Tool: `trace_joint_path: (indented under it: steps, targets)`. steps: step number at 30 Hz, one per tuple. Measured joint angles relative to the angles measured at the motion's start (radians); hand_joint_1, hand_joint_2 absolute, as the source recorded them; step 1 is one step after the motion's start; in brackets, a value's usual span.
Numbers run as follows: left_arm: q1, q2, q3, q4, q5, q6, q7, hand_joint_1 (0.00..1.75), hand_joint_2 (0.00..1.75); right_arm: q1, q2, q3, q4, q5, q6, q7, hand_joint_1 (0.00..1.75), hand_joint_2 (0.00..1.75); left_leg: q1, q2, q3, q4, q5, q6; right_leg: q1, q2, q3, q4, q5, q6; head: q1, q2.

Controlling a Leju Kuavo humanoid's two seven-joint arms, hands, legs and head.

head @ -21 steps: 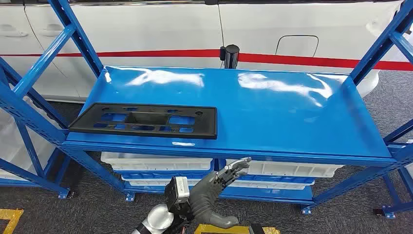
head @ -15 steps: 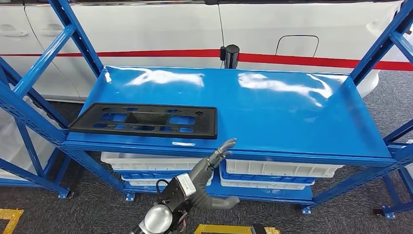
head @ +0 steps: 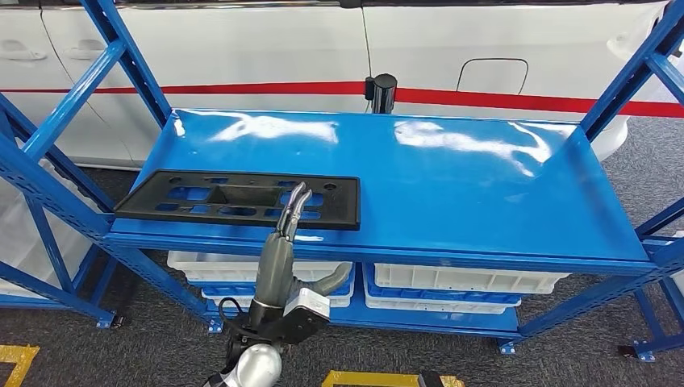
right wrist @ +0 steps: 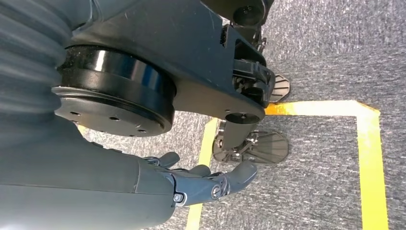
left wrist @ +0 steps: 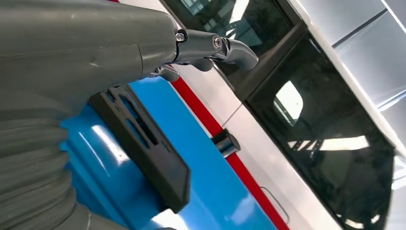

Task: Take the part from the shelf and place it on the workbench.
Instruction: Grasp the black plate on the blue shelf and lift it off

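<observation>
A flat black plastic part (head: 242,193) with several cut-outs lies at the front left of the blue shelf board (head: 468,185). My left hand (head: 282,242) rises in front of the shelf edge, fingers (head: 295,201) pointing up over the part's front right portion, thumb out to the side, holding nothing. The left wrist view has the same hand (left wrist: 158,48) above the part (left wrist: 148,143), with a gap between them. My right hand (right wrist: 191,184) hangs low over the grey carpet, fingers loosely extended and empty.
Blue slanted uprights (head: 72,97) frame the shelf on both sides. White bins (head: 452,278) sit on the level below. A white car with a red stripe (head: 484,48) stands behind, and a small black post (head: 381,89) rises at the shelf's back edge.
My left hand has swung up and to the left, from below the shelf's front edge to in front of the part's right portion, fingers now pointing up.
</observation>
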Motion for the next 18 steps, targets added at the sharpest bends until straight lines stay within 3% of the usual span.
trace_joint_path:
  steps: [18]
  targets:
    - [-0.009, 0.01, 0.046, 0.108, -0.228, 0.139, 0.124, 0.0, 1.75, 0.0, 0.0, -0.004, 0.0, 0.028, 0.006, 0.01, 0.0, 1.75, 0.0, 0.0, 0.0, 0.0, 0.0, 0.0, 0.0, 0.0, 0.0, 0.0, 0.0, 0.0, 0.0, 0.0]
